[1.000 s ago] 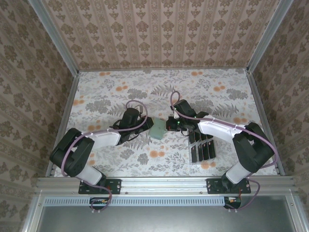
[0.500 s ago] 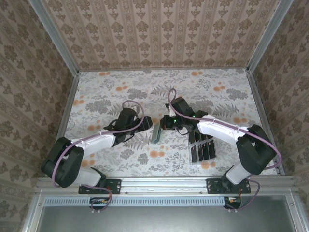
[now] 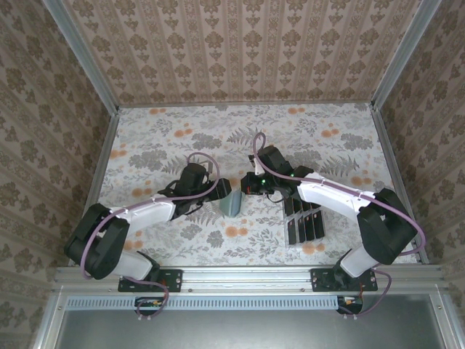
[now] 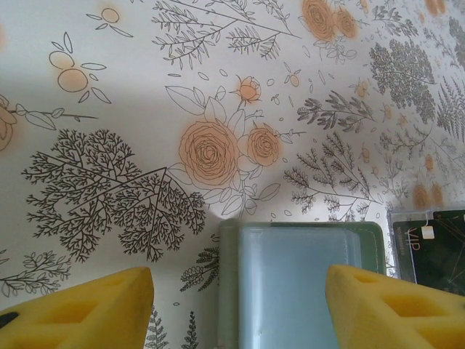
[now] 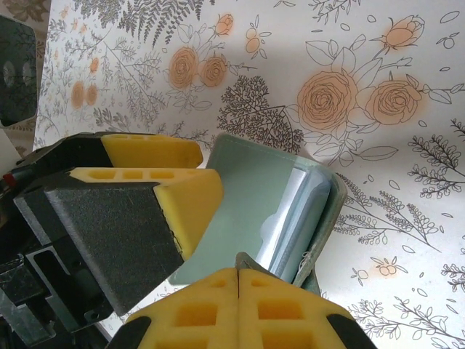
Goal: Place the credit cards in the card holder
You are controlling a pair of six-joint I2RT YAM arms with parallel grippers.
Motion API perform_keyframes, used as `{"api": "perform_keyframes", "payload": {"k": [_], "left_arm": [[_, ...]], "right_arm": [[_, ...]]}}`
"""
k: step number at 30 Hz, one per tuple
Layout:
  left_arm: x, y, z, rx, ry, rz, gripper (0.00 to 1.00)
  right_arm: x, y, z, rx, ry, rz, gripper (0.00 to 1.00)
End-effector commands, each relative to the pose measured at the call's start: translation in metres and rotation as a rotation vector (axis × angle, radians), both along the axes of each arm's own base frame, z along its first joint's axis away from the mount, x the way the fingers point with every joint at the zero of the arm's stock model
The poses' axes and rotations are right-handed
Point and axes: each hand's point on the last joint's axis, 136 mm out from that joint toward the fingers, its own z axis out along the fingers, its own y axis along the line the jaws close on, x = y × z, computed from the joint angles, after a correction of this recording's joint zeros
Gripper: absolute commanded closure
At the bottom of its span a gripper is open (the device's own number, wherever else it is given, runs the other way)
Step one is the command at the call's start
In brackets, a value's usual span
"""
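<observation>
The sage-green card holder (image 3: 232,203) stands half open on the table between both grippers. Its grey-blue inside (image 4: 301,280) faces the left wrist camera. My right gripper (image 3: 251,187) is shut on the edge of one flap (image 5: 238,275), holding it up from the card holder (image 5: 276,189). My left gripper (image 3: 220,195) is open, its yellow fingers (image 4: 87,309) wide apart on either side of the wallet. Several black credit cards (image 3: 304,219) stand in a rack to the right; one card (image 4: 436,247) shows its VIP print.
The clear slotted rack (image 3: 292,238) with the cards sits right of centre, near the right arm. Patterned walls and metal rails (image 3: 102,167) bound the floral tabletop (image 3: 305,138).
The wallet lay flat a second ago; it was tipped up on edge and now stands half open. The right gripper shifted slightly left and up, and the left arm moved with it.
</observation>
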Motion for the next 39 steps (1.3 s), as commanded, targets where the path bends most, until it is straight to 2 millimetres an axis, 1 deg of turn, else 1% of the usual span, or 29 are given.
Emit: {"api": "perform_keyframes", "payload": {"k": [1,3,6,9,11,14,18,21,25,27,29,30,32,35,37,39], "left_arm": [[0.002,-0.005,0.008,0.009,-0.028,-0.028,0.35],[0.001,0.0,0.002,0.03,-0.017,-0.013,0.38],[-0.002,0.013,-0.013,0.092,0.006,0.018,0.44],[-0.007,0.027,-0.03,0.166,0.041,0.046,0.53],[-0.011,0.036,-0.042,0.221,0.07,0.06,0.62],[-0.015,0.045,-0.055,0.269,0.093,0.072,0.74],[-0.019,0.049,-0.065,0.286,0.11,0.076,0.88],[-0.023,0.054,-0.069,0.3,0.116,0.081,1.0],[-0.025,0.063,-0.068,0.318,0.104,0.107,1.0],[-0.026,0.066,-0.066,0.322,0.095,0.119,1.0],[-0.026,0.07,-0.064,0.33,0.088,0.128,1.0],[-0.026,0.071,-0.063,0.332,0.083,0.129,1.0],[-0.027,0.073,-0.061,0.337,0.077,0.135,1.0],[-0.027,0.075,-0.059,0.337,0.071,0.14,1.0],[-0.028,0.075,-0.058,0.334,0.069,0.14,1.0],[-0.028,0.075,-0.057,0.333,0.066,0.139,1.0]], "right_arm": [[-0.001,0.003,0.012,0.021,-0.012,0.003,1.0],[-0.001,0.002,0.009,0.014,-0.011,0.003,1.0],[-0.001,0.0,0.003,0.006,-0.01,0.002,1.0],[-0.001,-0.003,-0.004,0.005,-0.011,0.003,1.0],[-0.002,-0.003,-0.009,0.009,-0.014,0.009,1.0],[-0.001,-0.004,-0.017,0.005,-0.02,0.016,1.0],[-0.001,-0.006,-0.032,-0.001,-0.014,0.02,1.0],[-0.003,-0.013,-0.046,-0.018,0.002,0.006,1.0],[-0.005,-0.03,-0.059,-0.075,0.009,-0.042,1.0],[-0.008,-0.042,-0.068,-0.122,0.023,-0.073,0.94],[-0.011,-0.058,-0.077,-0.191,0.041,-0.114,0.83],[-0.013,-0.065,-0.081,-0.224,0.054,-0.134,0.79],[-0.018,-0.074,-0.085,-0.265,0.073,-0.157,0.7],[-0.023,-0.079,-0.08,-0.264,0.073,-0.175,0.66],[-0.026,-0.076,-0.068,-0.25,0.053,-0.171,0.65],[-0.029,-0.067,-0.049,-0.231,0.014,-0.155,0.64]]}}
